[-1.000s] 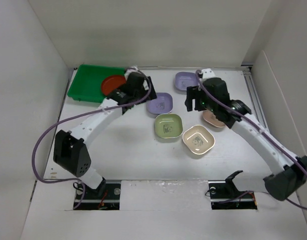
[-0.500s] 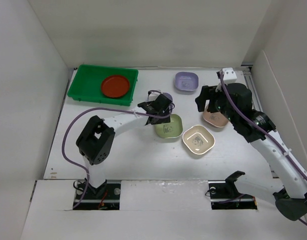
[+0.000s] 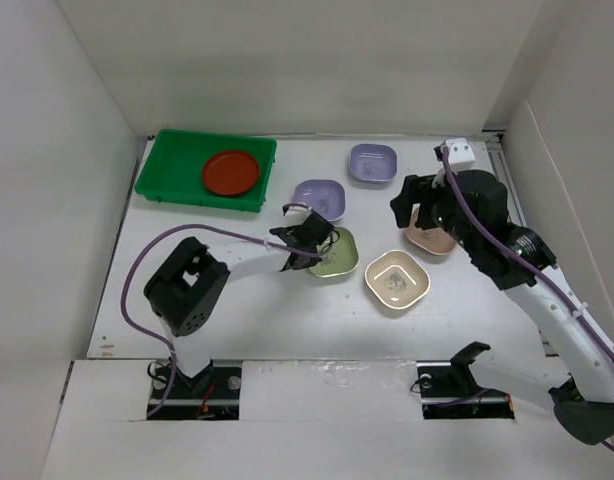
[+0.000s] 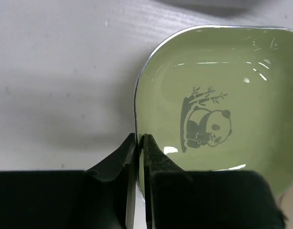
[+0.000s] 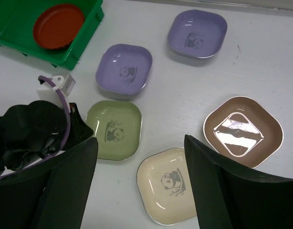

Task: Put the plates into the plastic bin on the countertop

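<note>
My left gripper is shut on the left rim of the pale green plate, one finger inside the rim and one outside; the plate lies on the countertop. My right gripper hangs open and empty high above the cream plate and the tan-pink plate. Two lavender plates lie further back. A red plate rests inside the green plastic bin at the back left.
White walls enclose the countertop on the left, back and right. The left arm's purple cable loops over the left part of the surface. A raised white panel runs along the near edge by the arm bases.
The left arm came down to the pale green plate and shut on its rim. The right arm rose a little and swung right.
</note>
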`<state>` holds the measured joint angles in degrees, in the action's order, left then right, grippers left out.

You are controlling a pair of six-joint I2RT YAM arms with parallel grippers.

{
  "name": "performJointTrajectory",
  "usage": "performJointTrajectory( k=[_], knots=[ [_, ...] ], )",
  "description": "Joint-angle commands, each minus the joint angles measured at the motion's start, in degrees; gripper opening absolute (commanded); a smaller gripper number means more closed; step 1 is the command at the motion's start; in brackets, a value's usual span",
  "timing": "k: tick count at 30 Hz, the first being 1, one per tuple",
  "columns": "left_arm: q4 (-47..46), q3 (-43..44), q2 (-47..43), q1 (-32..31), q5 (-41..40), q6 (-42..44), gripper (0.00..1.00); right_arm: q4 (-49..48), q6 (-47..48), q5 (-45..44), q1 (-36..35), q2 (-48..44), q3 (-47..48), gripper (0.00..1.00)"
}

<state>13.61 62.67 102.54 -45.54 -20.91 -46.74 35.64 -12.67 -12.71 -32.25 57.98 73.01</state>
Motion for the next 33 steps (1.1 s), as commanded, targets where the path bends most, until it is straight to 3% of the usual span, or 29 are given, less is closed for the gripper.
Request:
performJointTrajectory(
  k=[1,6,9,14,18,23,28,33],
  knots=[
    [7.6,-4.9,-7.1,-2.4,-2.2,-2.2,0.0,0.0,0.2,-0.4,-1.1,-1.6,1.1,0.78],
    [15.7,-6.1,-18.8,-5.2,-7.6,-4.3,0.0,0.0,0.7,-1.5,-1.1,-1.6,1.6,0.78],
    [16.7,-2.7,-24.0,-1.9,-7.0,-0.6,0.0,-0.7,0.7,-0.9,-1.1,-0.5,1.6,0.78],
    [15.4,7.0,-22.2,15.9,-0.8,7.0,0.0,-2.9,1.8,1.0,-1.1,3.3,2.1,0.78],
    [14.2,17.5,-15.3,28.4,3.6,9.7,0.0,-5.4,1.8,3.0,-1.1,5.8,1.6,0.78],
    [16.9,38.2,3.1,39.3,6.5,11.2,0.0,-6.6,2.4,5.1,0.0,7.2,0.5,0.78],
    [22.6,55.5,18.6,41.9,6.0,12.0,0.0,-7.2,2.9,6.6,0.5,7.8,-1.3,0.78],
    [21.8,56.5,23.2,43.2,6.8,12.0,0.0,-7.2,3.5,6.6,0.5,7.8,-1.3,0.78]
  ],
)
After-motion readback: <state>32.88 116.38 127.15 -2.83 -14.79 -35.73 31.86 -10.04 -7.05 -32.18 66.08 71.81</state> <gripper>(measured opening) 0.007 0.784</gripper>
